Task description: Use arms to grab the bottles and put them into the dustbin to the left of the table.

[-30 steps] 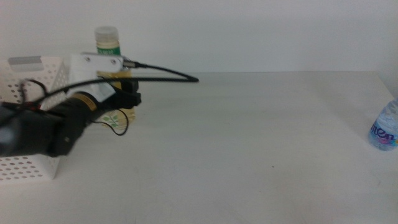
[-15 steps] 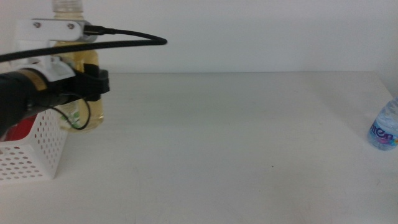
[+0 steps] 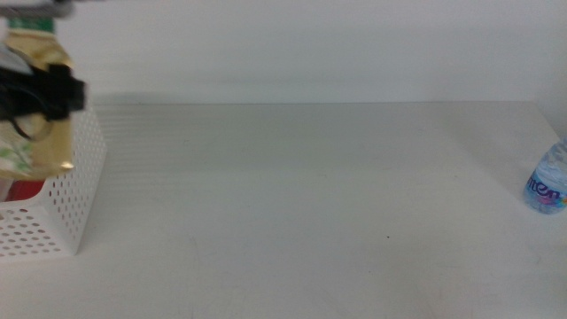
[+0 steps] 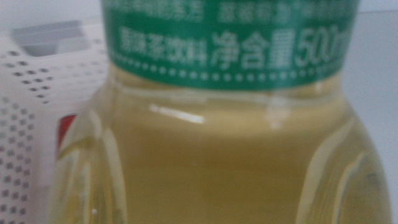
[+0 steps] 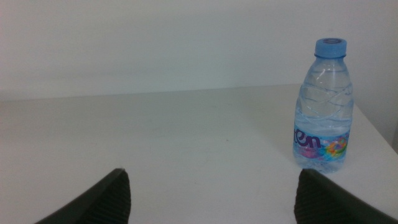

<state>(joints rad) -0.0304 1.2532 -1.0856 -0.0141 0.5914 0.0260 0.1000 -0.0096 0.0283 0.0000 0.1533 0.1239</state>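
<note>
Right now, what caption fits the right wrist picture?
Open right hand waits above the white table, facing an upright water bottle.

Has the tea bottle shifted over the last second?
Yes. The tea bottle, carried by the left pincer, rose and moved left, from beside the white basket to over it.

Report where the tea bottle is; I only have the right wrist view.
Observer: The middle view shows the left gripper holding the yellow tea bottle in the air over the white perforated basket, at the table's left side.
Operator: Check the basket's contents.
Observer: Something red lies inside; I cannot tell what it is.
Operator: Place my arm on the overview.
Observer: Your right gripper is out of the middle view; the water bottle stands at the picture's right edge.
</note>
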